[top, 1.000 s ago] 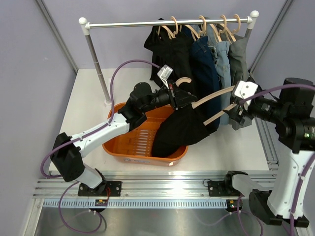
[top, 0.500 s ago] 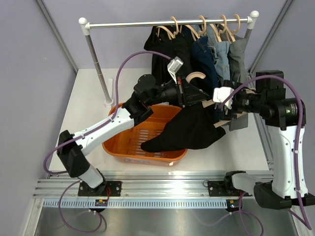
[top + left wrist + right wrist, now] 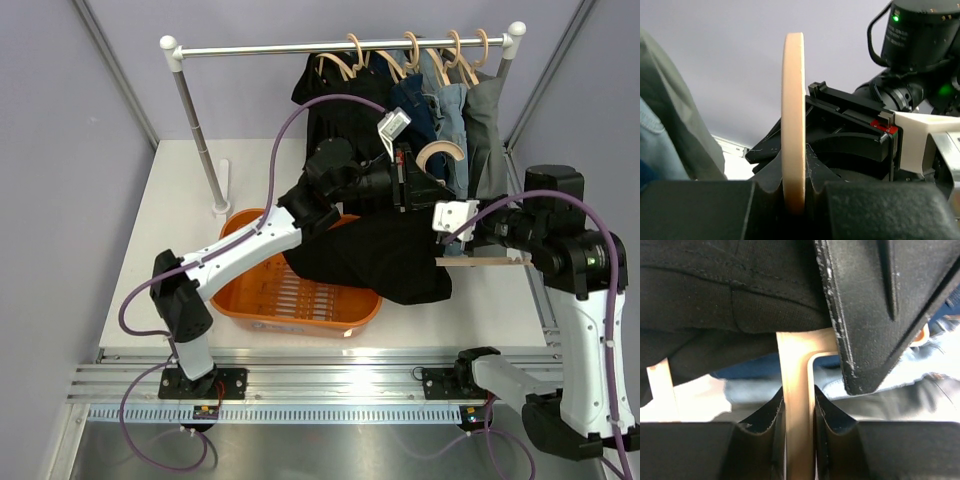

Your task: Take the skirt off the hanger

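A black skirt hangs from a wooden hanger held between the two arms, its lower part draped over the orange basket. My left gripper is shut on the hanger's curved hook; in the left wrist view the hook stands upright between the jaws of the left gripper. My right gripper is shut on the hanger's wooden arm. In the right wrist view that wood is pinched in the right gripper, with skirt cloth just above.
A clothes rail at the back carries several hung garments on wooden hangers, right behind the held hanger. Its left post stands beside the basket. A black finger of the other gripper shows close in the right wrist view.
The left arm has carried the hanger and skirt to the right and toward the rail. The right gripper has come in and shut on the hanger's arm. The skirt now lies spread over the basket's right end.
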Motion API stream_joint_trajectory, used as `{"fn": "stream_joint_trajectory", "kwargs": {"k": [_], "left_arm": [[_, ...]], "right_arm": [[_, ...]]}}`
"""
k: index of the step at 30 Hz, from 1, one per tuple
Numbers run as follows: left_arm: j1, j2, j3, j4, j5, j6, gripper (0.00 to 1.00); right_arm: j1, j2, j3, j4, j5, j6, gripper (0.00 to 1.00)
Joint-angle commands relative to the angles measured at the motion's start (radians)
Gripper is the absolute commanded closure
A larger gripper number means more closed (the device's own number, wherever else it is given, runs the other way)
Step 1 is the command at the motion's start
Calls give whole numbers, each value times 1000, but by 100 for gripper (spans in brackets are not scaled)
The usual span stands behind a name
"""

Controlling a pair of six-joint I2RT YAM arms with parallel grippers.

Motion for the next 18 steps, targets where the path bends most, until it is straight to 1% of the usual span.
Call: {"fn": "stream_joint_trajectory", "kwargs": {"k": [1,6,9,11,13,16,18], "left_arm": [[-10,26,119,98,-7,-44,100],[-17,55,138,130,-15,-69,100],[-15,55,144,111,-18,-40,99],[-12,51,156,72,-24,-1,94],[-4,47,165,39,-24,29,91],[11,35,176,5,-28,64,80],[19,20,178,-29,-30,84,77]], "right_arm": [[5,-60,-40,53,109,-1,84],[-27,-121,-80,44,186,-32,93],[-114,-152,-97,28,167,-66,96],[-157,-161,-108,7,160,-95,99],[-195,-175,-120,-2,157,-107,100],[-211,-192,-136,-12,146,-101,100],[-213,-198,-139,-12,141,-87,100]]}}
